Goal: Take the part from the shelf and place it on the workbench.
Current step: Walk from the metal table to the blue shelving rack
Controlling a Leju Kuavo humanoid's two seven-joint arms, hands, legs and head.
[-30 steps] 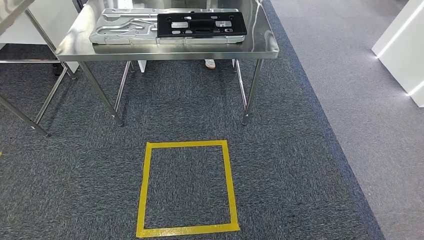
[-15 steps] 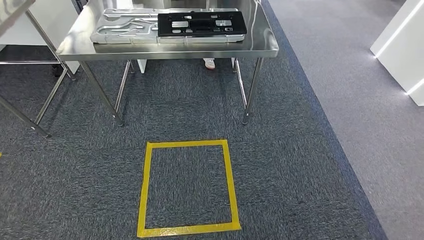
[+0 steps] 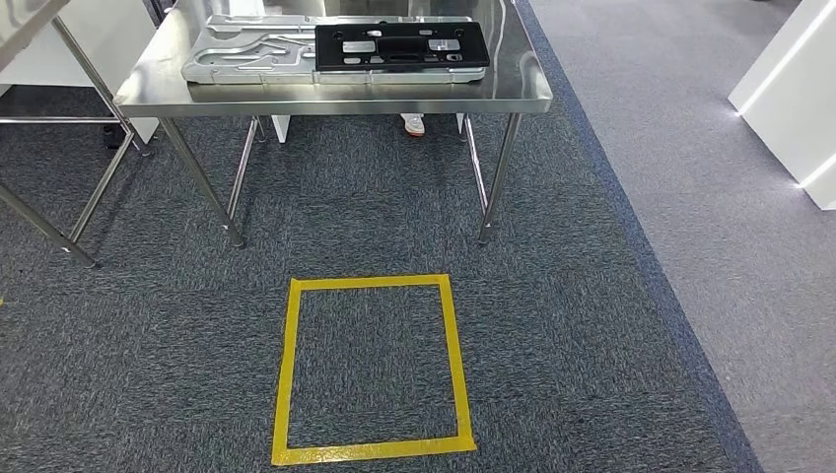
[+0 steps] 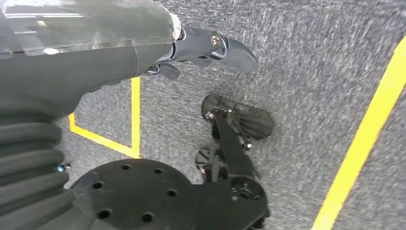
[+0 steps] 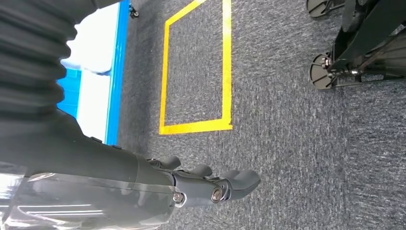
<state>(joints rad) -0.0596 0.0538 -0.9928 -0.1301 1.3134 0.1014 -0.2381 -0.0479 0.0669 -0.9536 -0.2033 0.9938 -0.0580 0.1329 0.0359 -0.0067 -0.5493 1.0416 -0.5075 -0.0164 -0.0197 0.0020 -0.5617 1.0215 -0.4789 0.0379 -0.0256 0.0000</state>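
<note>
A long black plastic part (image 3: 400,47) lies on a silver metal plate (image 3: 251,49) on top of a steel table (image 3: 335,97) at the far side of the head view. My left hand (image 4: 210,48) hangs over the grey carpet, fingers straight and apart, holding nothing. Likewise my right hand (image 5: 206,184) hangs above the carpet with its fingers extended and nothing in them. Both hands are far from the table.
A yellow tape square (image 3: 285,374) marks the carpet in front of the table. Legs of a second steel table (image 3: 59,227) stand at the left. A white cabinet (image 3: 789,89) stands at the right. A person's shoe (image 3: 413,124) shows under the table.
The whole picture has shifted slightly, so the camera has moved a little. The part and the plate lie as before on the table.
</note>
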